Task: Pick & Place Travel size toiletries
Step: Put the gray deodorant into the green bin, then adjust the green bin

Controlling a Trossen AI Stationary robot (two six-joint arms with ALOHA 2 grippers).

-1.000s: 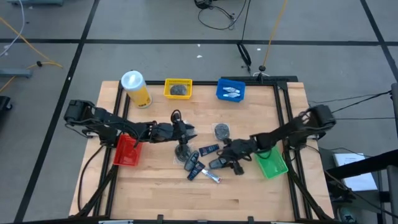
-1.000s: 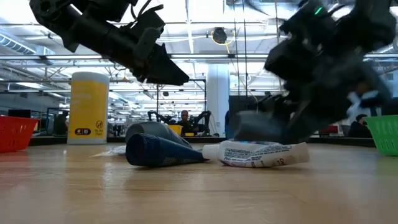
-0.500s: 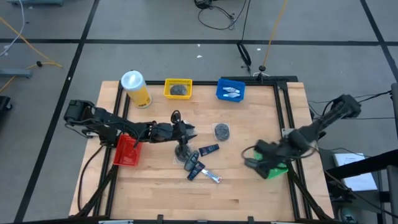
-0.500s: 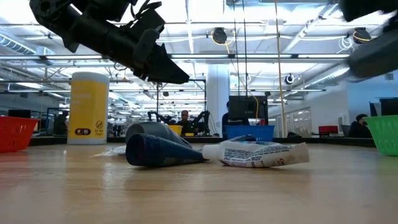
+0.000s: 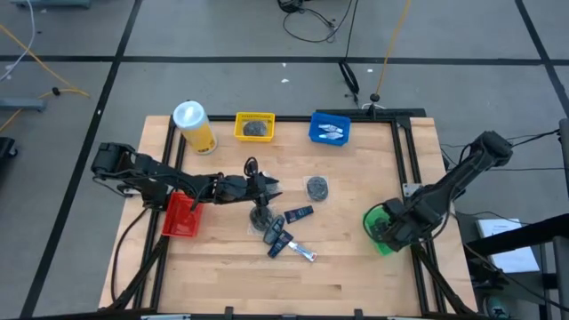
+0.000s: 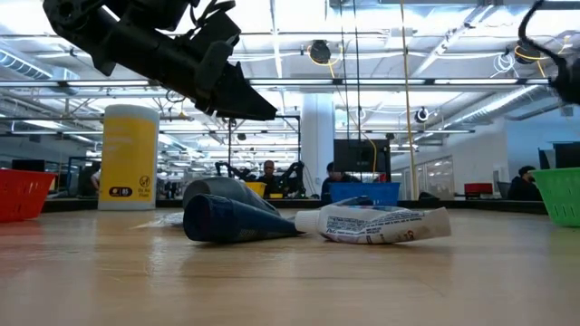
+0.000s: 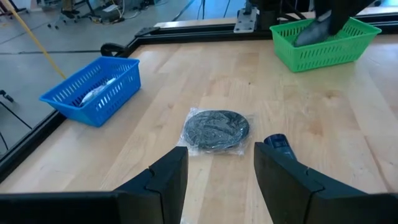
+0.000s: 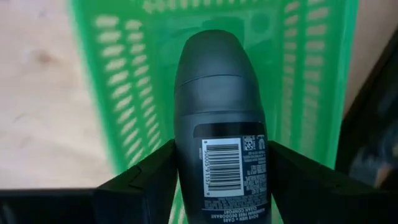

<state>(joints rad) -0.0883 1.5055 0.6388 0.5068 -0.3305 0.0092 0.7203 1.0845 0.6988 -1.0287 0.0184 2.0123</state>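
My right gripper [image 5: 382, 228] hangs over the green bin [image 5: 396, 240] at the table's right edge, shut on a dark roll-on bottle [image 8: 214, 93]. My left gripper [image 5: 271, 187] is open and empty above the table's middle. Its fingers stand apart, just short of a grey disc in clear wrap [image 7: 216, 129] that lies flat on the wood [image 5: 316, 187]. A heap of dark bottles and white-blue tubes [image 5: 283, 238] lies near the middle. The low view shows a dark tube [image 6: 240, 220] and a white tube [image 6: 381, 224] lying on their sides. My right gripper pinches the bottle between its two fingers, one on each side of the labelled body [image 8: 229, 171]. The rounded cap end [image 8: 214, 59] points away from the wrist, down into the green bin [image 8: 112, 93]. The bottle is lifted clear of the bin floor.
A yellow canister with a white lid [image 5: 194, 126], a yellow bin [image 5: 254, 126] and a blue bin [image 5: 330, 129] stand along the far edge. A red bin [image 5: 182, 215] stands at the left under my left arm. A black frame [image 5: 404, 160] rims the table.
My right gripper has gone from beside the heap toward the table's right edge with the dark bottle. It has risen out of the low view and now hangs over the green bin. The heap has kept still.
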